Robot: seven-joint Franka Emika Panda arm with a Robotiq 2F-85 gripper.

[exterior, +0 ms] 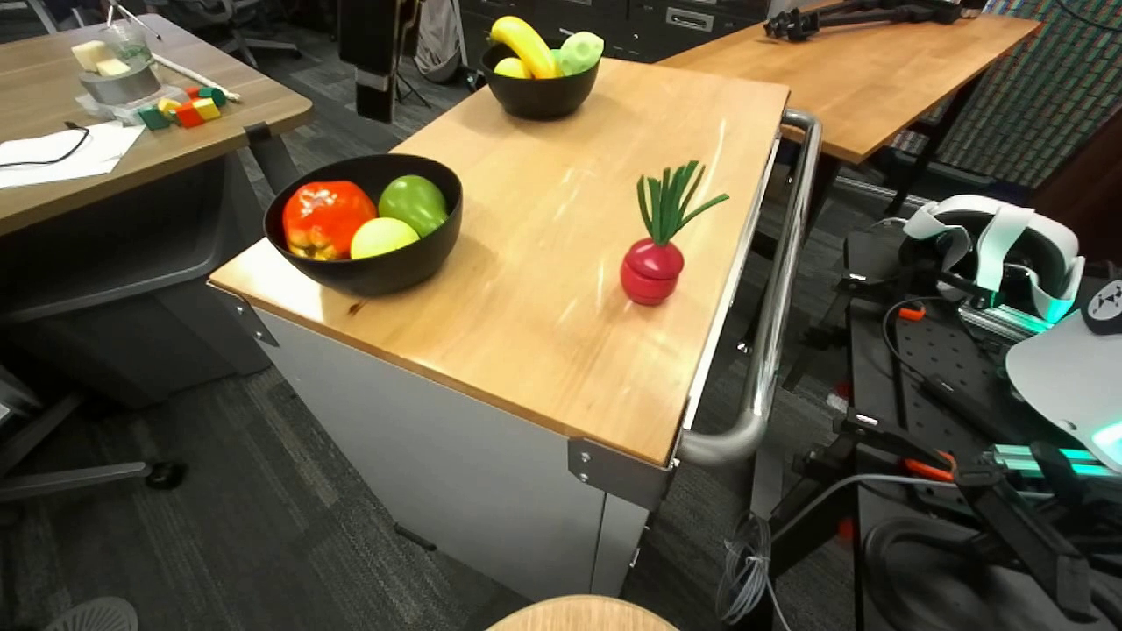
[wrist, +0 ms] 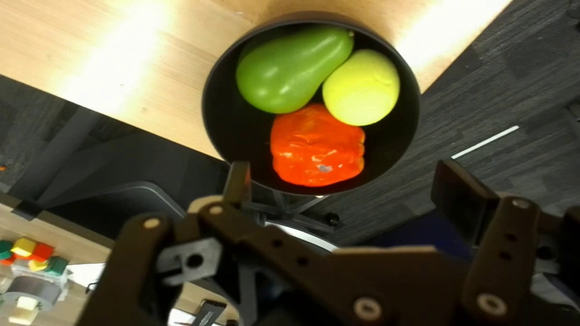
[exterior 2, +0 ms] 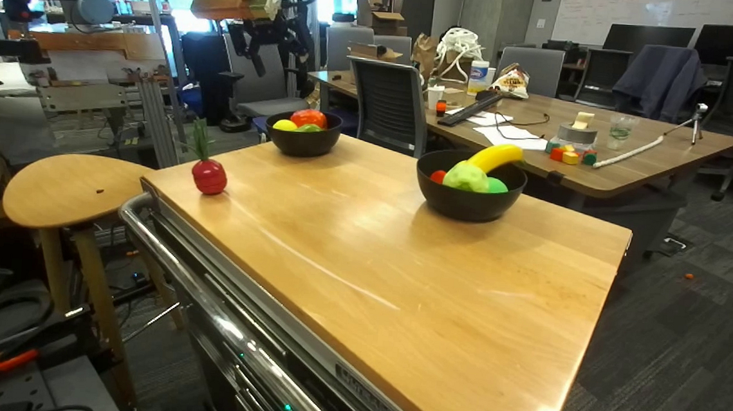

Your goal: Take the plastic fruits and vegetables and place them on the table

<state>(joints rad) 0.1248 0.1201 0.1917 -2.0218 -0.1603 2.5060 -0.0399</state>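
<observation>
The gripper (wrist: pixel 349 190) hangs with its fingers (wrist: pixel 462 199) spread wide, holding nothing. Below and just beyond the fingertips, the pepper (wrist: pixel 319 149) lies in the near bowl (wrist: pixel 242 136), with the yellow fruit (wrist: pixel 362 88) and pear (wrist: pixel 285 74) past it; well apart on the table (exterior: pixel 543 350) stand the radish (exterior: pixel 652 272) and the far bowl (exterior: pixel 539 98) with a banana (exterior: pixel 529 48).

Gripper (wrist: pixel 348 185) aloft, its two fingers (wrist: pixel 462 194) downward and wide apart.
</observation>
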